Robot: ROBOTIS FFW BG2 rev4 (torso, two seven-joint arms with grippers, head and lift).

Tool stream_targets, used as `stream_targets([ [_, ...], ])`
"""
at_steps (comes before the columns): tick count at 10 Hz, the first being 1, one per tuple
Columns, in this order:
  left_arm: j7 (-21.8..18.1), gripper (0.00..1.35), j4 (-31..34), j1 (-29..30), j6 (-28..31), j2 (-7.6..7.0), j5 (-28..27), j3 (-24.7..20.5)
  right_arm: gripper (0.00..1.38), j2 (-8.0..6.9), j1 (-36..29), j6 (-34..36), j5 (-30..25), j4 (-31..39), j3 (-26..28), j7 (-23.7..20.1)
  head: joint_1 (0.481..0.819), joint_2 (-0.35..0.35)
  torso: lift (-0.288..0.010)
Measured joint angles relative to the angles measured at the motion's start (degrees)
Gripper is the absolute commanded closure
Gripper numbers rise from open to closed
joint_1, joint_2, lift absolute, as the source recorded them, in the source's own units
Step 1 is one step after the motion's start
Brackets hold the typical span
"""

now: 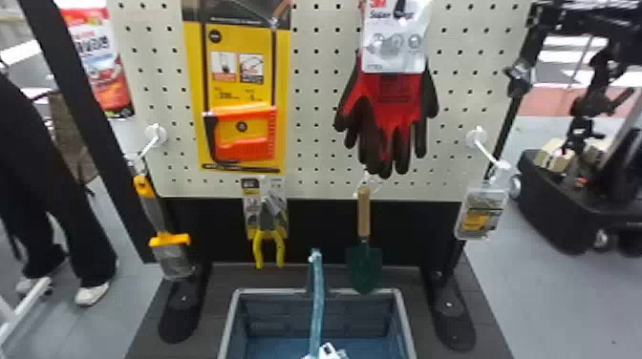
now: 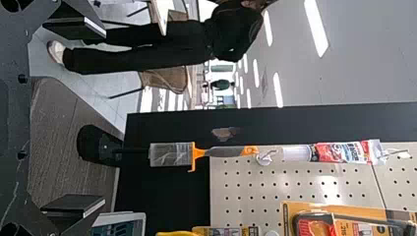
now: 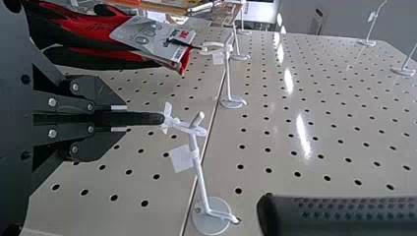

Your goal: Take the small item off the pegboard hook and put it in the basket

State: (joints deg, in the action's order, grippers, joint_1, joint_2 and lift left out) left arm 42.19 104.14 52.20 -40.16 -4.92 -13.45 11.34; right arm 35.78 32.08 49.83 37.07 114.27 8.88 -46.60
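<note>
In the right wrist view, the right end effector comes in from the left edge at mid-height, closed on the small item — a slim black piece with a white tie at its end. That tie joins a white ring around the rod of a white hook near the lower middle of the frame; the hook's round base sits on the pegboard, and a blank white tag lies beside the rod. In the left wrist view, the left end effector is at the left side, its fingers spread wide with nothing between them. In the head view, the basket stands at bottom centre on the dark wood-grain bench, with a light blue strip upright across its opening. Above it hang the yellow-handled pliers and, to their right, the green trowel. The red and black gloves hang at upper right of centre, and a yellow-carded hacksaw at upper left of centre. An orange and grey scraper hangs at left — a small clear pack at right.
</note>
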Motion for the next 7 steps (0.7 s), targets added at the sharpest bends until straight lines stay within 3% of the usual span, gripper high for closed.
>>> stream_targets([
  [7, 0.0, 0.12, 0.0, 0.06, 0.12, 0.0, 0.25, 0.04, 1.27, -0.24, -3.46, 0.11, 1.32, 6.56, 3.22, 1.84, 0.549, 0.0, -0.1],
])
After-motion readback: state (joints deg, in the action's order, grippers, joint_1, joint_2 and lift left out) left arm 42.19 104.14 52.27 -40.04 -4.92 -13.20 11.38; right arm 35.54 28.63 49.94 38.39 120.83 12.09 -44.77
